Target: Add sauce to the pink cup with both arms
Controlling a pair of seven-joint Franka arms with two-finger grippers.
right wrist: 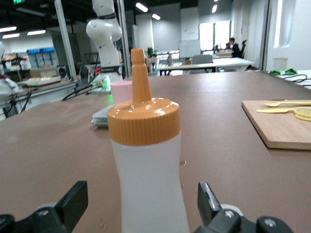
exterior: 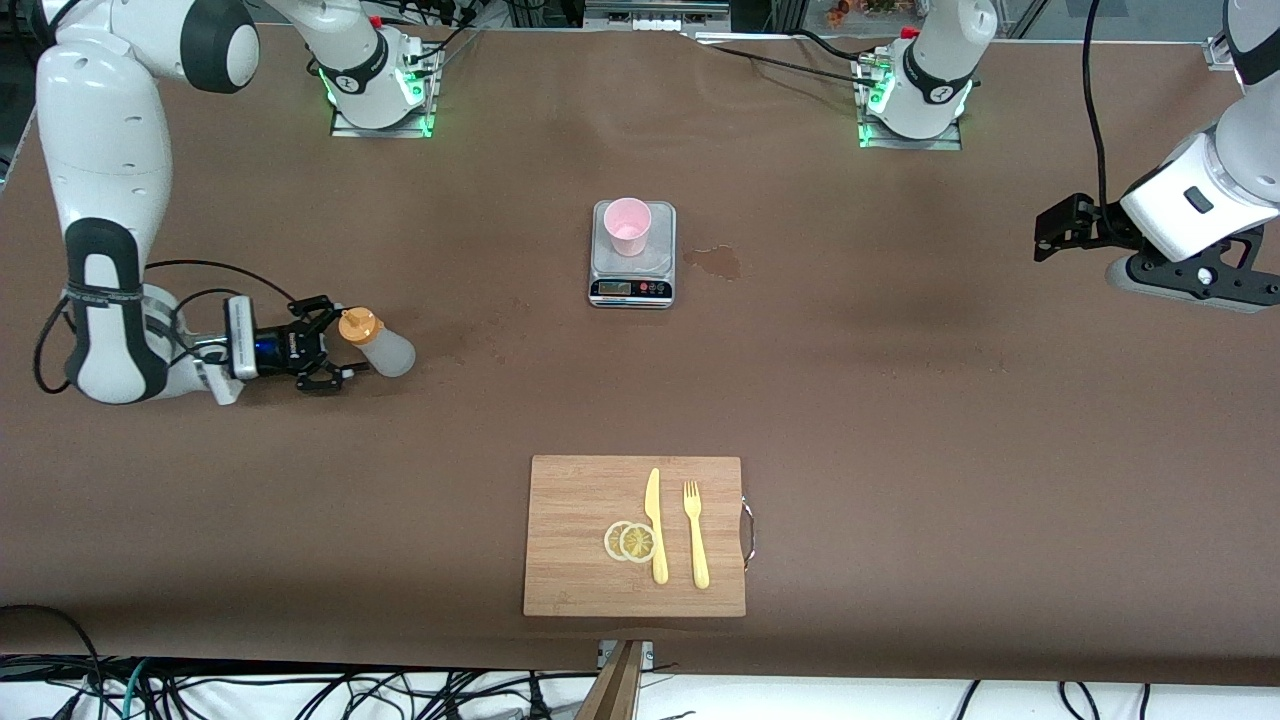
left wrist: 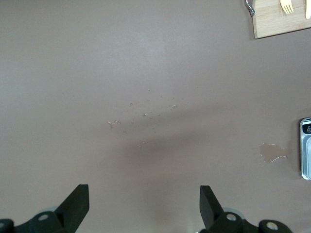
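The sauce bottle [exterior: 385, 348], whitish with an orange nozzle cap, stands upright on the table toward the right arm's end. My right gripper [exterior: 340, 343] is a little above the table and open, one finger on each side of the bottle without touching it; the right wrist view shows the bottle [right wrist: 148, 165] between the fingers of the gripper [right wrist: 142, 194]. The pink cup [exterior: 628, 225] stands on a small scale [exterior: 633, 285] at mid-table and also shows in the right wrist view [right wrist: 120, 91]. My left gripper [exterior: 1042, 237] is open and empty above bare table at the left arm's end [left wrist: 143, 194].
A wooden cutting board [exterior: 580, 540] with a yellow knife [exterior: 655, 525], a fork [exterior: 695, 535] and lemon slices [exterior: 630, 541] lies nearer the front camera than the scale. A small wet stain [exterior: 715, 262] lies beside the scale toward the left arm's end.
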